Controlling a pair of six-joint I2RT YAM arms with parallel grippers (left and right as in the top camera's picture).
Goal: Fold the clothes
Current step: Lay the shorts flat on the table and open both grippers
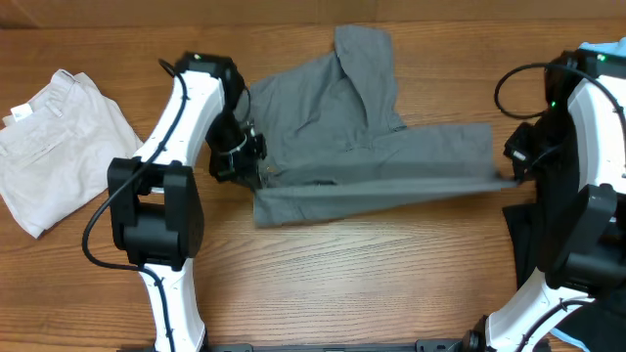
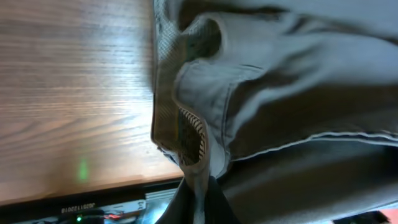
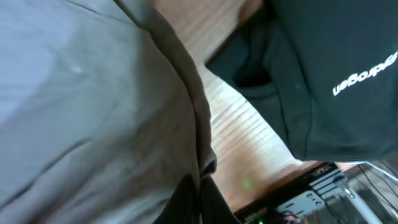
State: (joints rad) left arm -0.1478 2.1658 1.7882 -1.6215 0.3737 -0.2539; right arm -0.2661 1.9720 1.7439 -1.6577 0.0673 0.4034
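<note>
Across the desk (image 1: 372, 279), the shorts (image 1: 333, 127) stretch between the left gripper (image 1: 249, 168) and right gripper (image 1: 511, 176), each clamped on an edge; uneven pulling could slip one free, skewing the fold.

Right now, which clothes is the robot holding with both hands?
The grey shorts in the middle: left gripper and right gripper each pinch its edge. The beige shorts and the black garment lie ungripped at the sides.

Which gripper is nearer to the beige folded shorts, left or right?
Left. The left gripper pinches the grey shorts at their waistband end, on the side toward the beige shorts. The right gripper pinches their opposite end, much farther away.
</note>
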